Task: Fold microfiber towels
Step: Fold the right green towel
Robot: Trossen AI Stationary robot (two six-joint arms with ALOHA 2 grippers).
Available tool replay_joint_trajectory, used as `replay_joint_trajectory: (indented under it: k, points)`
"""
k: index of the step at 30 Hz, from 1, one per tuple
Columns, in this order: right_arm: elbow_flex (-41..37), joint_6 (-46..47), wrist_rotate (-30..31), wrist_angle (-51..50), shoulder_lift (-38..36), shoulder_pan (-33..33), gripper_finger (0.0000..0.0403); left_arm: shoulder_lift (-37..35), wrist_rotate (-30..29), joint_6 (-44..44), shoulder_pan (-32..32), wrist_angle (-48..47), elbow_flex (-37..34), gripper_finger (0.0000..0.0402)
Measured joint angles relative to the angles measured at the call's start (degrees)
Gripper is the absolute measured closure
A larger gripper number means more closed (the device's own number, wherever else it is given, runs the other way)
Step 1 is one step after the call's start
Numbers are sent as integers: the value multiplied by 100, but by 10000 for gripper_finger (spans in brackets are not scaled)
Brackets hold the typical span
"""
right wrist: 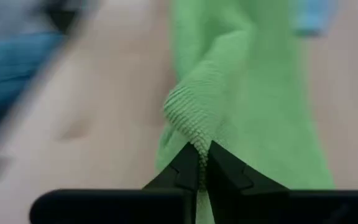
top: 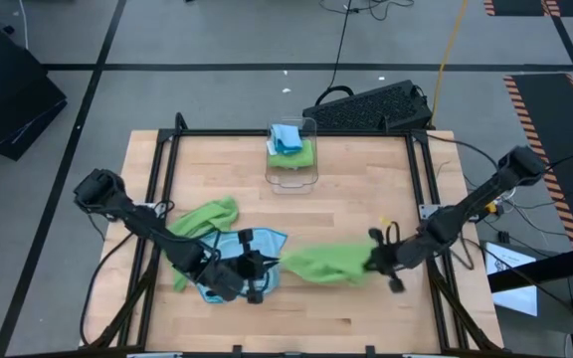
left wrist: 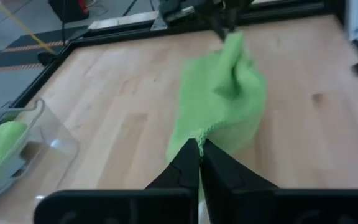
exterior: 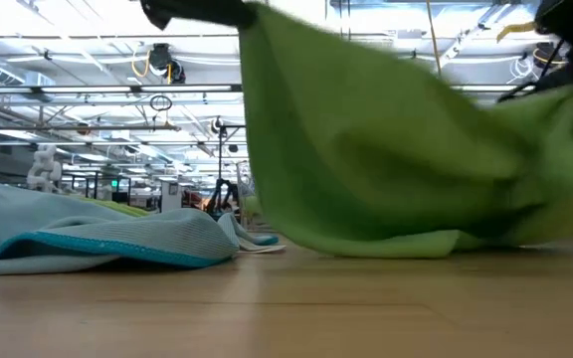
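Observation:
A lime green microfiber towel [top: 324, 263] stretches between my two grippers near the table's front, right of the middle. My left gripper [top: 267, 268] is shut on its left end and my right gripper [top: 378, 257] on its right end. In the low view the towel [exterior: 386, 149] hangs from both ends, its lower edge [exterior: 386, 244] on the table. A light blue towel [top: 235, 247] and a second green towel [top: 207, 217] lie flat on the table under my left arm. My left gripper pinches the green towel's hemmed edge [left wrist: 199, 135] at its left end between its two fingertips, coming from the table's left and slanting down. That end is raised off the table. My right gripper pinches a bunched corner [right wrist: 191, 134] of the towel's right end between its fingertips, slanting down from the right. The end is lifted, and the cloth sags slack toward the table between the two holds.
A clear plastic bin [top: 292, 177] stands at the table's far middle with green and blue cloth inside; it also shows in the left wrist view [left wrist: 42, 134]. A black frame [top: 167, 159] borders the table. Bare wood lies between the bin and the towels.

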Motion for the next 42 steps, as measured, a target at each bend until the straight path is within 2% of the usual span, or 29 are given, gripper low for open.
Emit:
replay_joint_trajectory:
  k: [2,5,9,13,19,24,26,30,36,42]
  points:
    - [-43,27,-457,210,-149,221,391,-36,-84,-134,-131,-195,4,397]
    - [-194,12,-391,326,-309,504,391,-113,-238,-349,-269,-342,1,394]
    - [-413,81,871,9,-561,591,391,-105,-592,-697,-362,-708,-4,396]
    - [-499,452,2214,-524,-788,567,378,-105,-611,-1154,-360,-1042,-2,394]
    - [-484,772,3114,-861,-980,569,310,-105,-626,-1362,-351,-1190,-2,398]
    - [-207,1625,3879,-1910,-985,566,250,-105,-628,-1453,-341,-1188,-2,390]
    - [-139,1822,3564,-1964,-981,565,235,-105,-625,-1483,-345,-1183,-2,392]
    - [-123,1556,2616,-1026,-832,600,220,-105,-619,-1483,-317,-1148,-2,396]
    - [-119,274,2437,329,320,630,218,-105,-587,-1477,-180,-1083,-2,392]
    - [-12,-110,1929,1029,1393,390,217,-103,-554,-1427,-57,-1084,-2,390]
